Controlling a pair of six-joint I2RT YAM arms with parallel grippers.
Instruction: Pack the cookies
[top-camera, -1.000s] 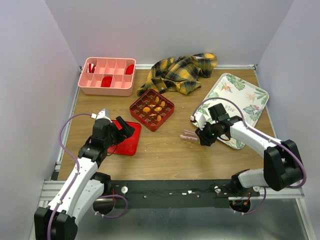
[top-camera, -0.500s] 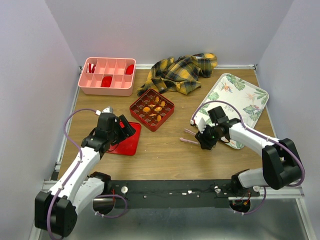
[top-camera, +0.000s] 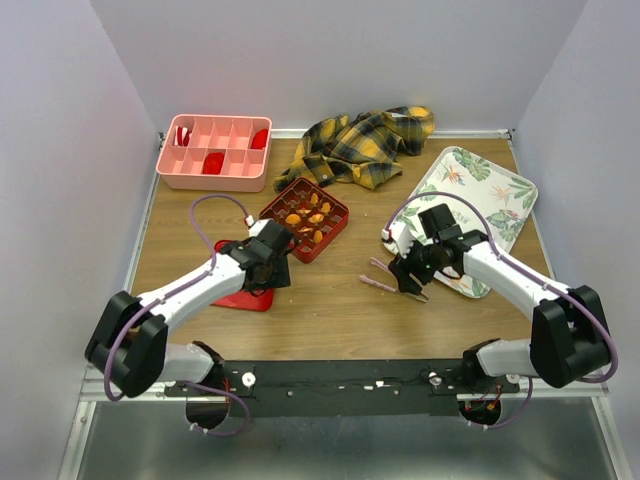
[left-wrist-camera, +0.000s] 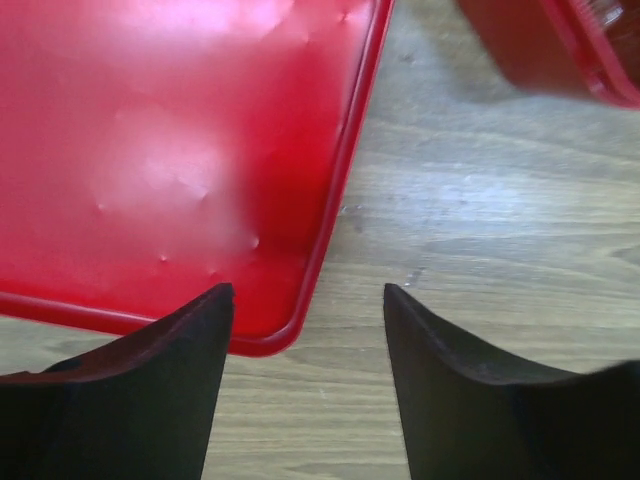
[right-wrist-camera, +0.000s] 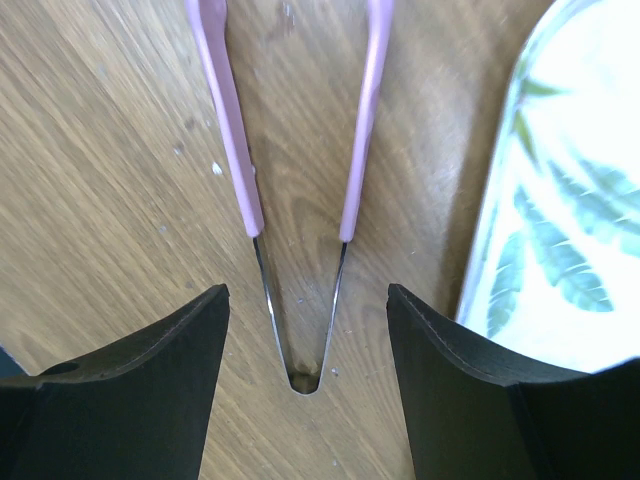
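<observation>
The left gripper (left-wrist-camera: 305, 295) hangs with its fingers spread and empty over the rim of a flat red lid (left-wrist-camera: 180, 130), which runs under one finger. The cookies (top-camera: 308, 218) sit in the red gridded box (top-camera: 328, 238) just beyond those fingertips, too small to tell how they lean. The right gripper (right-wrist-camera: 305, 295) is also spread and grasps nothing. It straddles pink-handled tongs (right-wrist-camera: 240, 150), whose hinge lies between the fingers and whose arms point away. A floral tray (right-wrist-camera: 560, 250) lies beside one finger.

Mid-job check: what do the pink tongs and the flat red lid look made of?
Tongs: thin bare metal at the bend, grey and shiny, with the arms in a matte pink coating, likely silicone or plastic. Red lid: looks like thin glossy painted metal, going by the soft highlights, small dimples and rounded raised rim.
</observation>
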